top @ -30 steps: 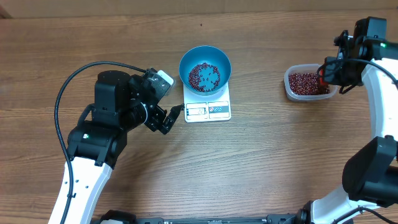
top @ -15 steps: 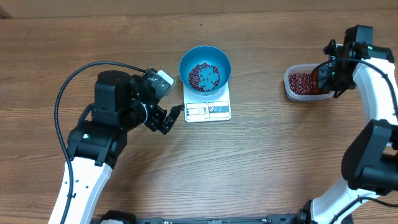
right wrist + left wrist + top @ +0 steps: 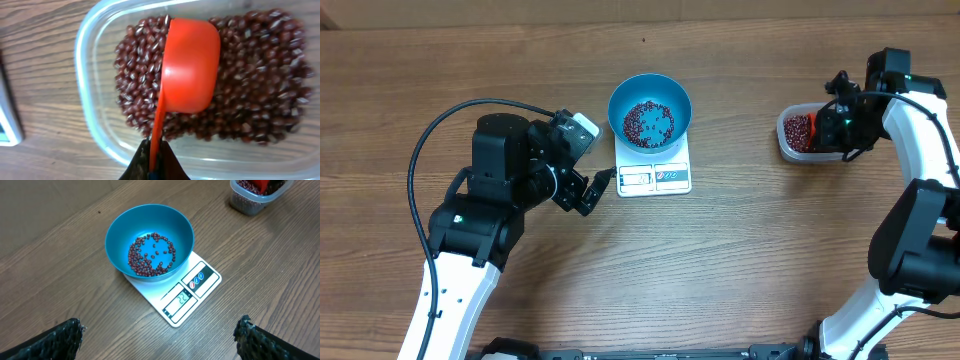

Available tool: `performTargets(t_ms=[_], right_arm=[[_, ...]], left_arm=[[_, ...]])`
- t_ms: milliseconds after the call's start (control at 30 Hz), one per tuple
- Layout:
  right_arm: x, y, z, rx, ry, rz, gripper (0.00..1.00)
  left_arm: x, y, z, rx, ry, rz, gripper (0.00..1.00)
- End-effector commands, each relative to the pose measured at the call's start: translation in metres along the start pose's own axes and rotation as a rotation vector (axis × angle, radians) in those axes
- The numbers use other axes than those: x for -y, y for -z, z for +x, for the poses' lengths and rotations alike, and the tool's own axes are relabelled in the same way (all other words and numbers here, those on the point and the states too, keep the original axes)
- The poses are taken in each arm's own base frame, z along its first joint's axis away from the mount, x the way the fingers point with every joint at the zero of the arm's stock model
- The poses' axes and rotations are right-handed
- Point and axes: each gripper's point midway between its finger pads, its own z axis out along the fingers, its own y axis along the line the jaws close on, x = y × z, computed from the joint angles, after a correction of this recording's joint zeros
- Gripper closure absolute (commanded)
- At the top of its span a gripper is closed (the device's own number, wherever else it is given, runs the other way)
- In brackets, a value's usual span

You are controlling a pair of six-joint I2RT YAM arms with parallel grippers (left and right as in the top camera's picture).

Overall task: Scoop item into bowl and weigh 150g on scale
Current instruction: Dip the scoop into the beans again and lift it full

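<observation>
Smooth blue bowl, set on flat white scale, thinly filled with oval red-brown beans. More heaped in clear tub; glossy orange scoop pinched by right claw; left claw spread wide.

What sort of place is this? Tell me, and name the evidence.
Probably a robotics lab bench, not a kitchen: two robot arms at a wooden table, with a scale, blue bowl, red scoop and tub of beans.
</observation>
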Motion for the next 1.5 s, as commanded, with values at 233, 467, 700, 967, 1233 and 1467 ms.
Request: performTargets(t_ms=[233, 467, 700, 967, 1233, 1467], right_arm=[[-0.015, -0.001, 0.004, 0.002, -0.087, -0.259, 0.96], [0.007, 0.016, 0.000, 0.076, -0.226, -0.437, 0.96], [0.025, 0.032, 0.005, 0.128, -0.302, -0.578, 0.96], [0.033, 0.041, 0.002, 0.188, -0.344, -0.706, 0.96], [0.034, 0.066, 0.013, 0.255, -0.328, -0.820, 0.96], [0.020, 0.078, 0.013, 0.274, -0.313, -0.900, 0.96]], left_arm=[[0.000, -0.001, 0.000, 0.002, 0.018, 0.009, 0.00], [0.000, -0.001, 0.000, 0.002, 0.018, 0.009, 0.00], [0.000, -0.001, 0.000, 0.002, 0.018, 0.009, 0.00], [0.000, -0.001, 0.000, 0.002, 0.018, 0.009, 0.00], [0.000, -0.001, 0.000, 0.002, 0.018, 0.009, 0.00], [0.000, -0.001, 0.000, 0.002, 0.018, 0.009, 0.00]])
